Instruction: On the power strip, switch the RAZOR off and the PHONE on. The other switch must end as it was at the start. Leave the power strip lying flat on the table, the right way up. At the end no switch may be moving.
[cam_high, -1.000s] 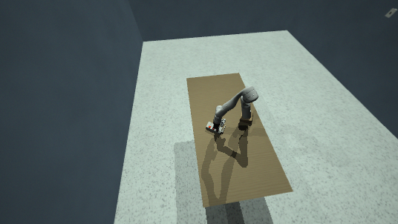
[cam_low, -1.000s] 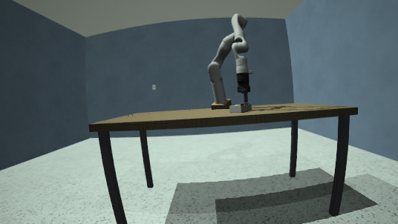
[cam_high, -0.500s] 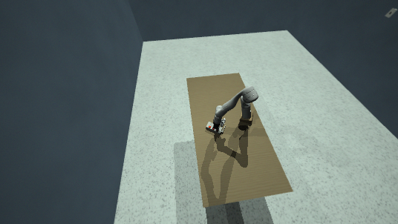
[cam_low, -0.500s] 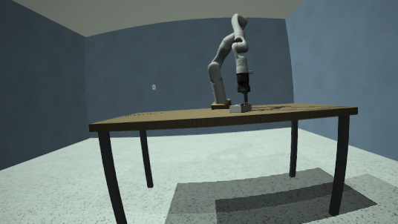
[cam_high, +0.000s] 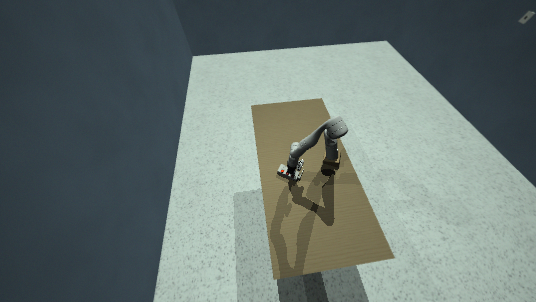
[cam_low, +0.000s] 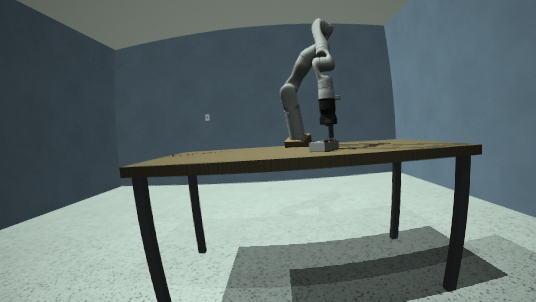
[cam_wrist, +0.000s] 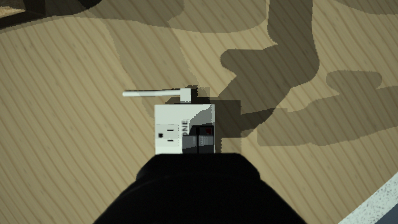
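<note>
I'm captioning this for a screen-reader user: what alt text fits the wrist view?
The black gripper, fingers closed on nothing, fills the bottom of the frame directly over a white power strip lying flat on a wooden table. One outlet, a dark switch and a short white cord show.
</note>
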